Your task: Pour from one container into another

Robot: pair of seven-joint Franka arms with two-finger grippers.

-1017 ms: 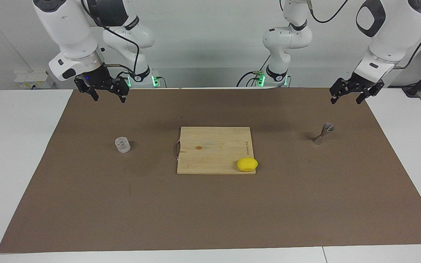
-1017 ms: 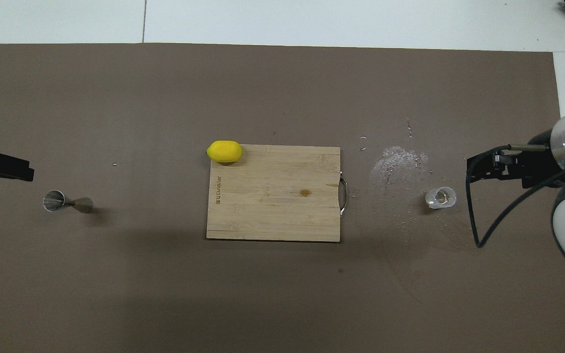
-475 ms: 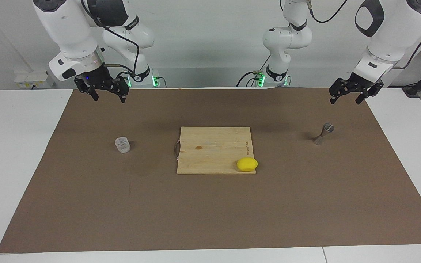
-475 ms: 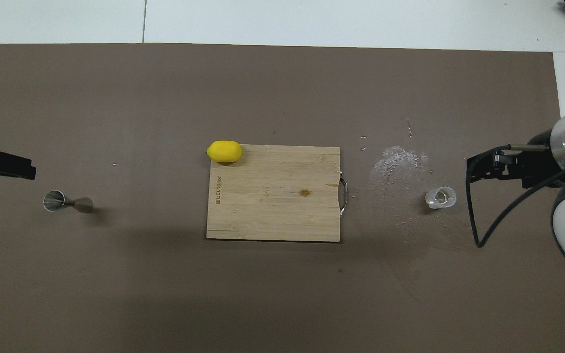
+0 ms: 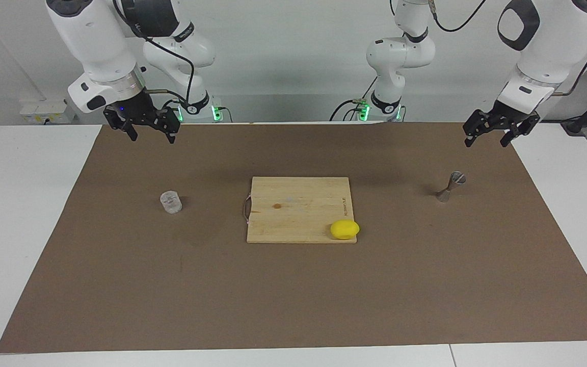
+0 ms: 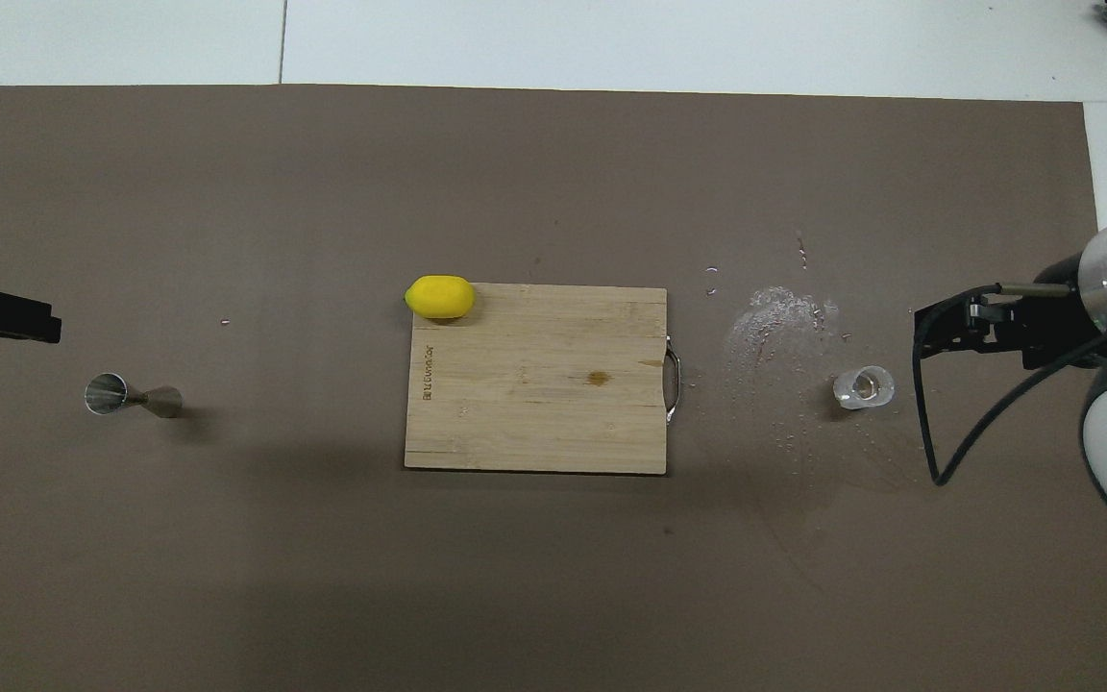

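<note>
The clear textured glass tumbler (image 5: 171, 202) (image 6: 864, 387) stands upright on the brown mat toward the right arm's end. The grey metal jigger (image 5: 450, 186) (image 6: 134, 396) stands upright on the mat toward the left arm's end. My right gripper (image 5: 151, 135) hangs open and empty above the mat, well clear of the tumbler. My left gripper (image 5: 486, 141) is also open and empty, raised over the mat near the jigger without touching it. In the overhead view only the left gripper's tip (image 6: 30, 318) shows at the frame's edge.
A wooden cutting board (image 5: 293, 204) with a wire handle lies mid-mat. A yellow lemon (image 5: 345, 229) rests on the board's corner farthest from the robots. Wet droplets (image 6: 774, 322) are spread on the mat between the board and the tumbler.
My left gripper has drifted slightly toward the left arm's end of the table. The right arm, tumbler and jigger have not moved.
</note>
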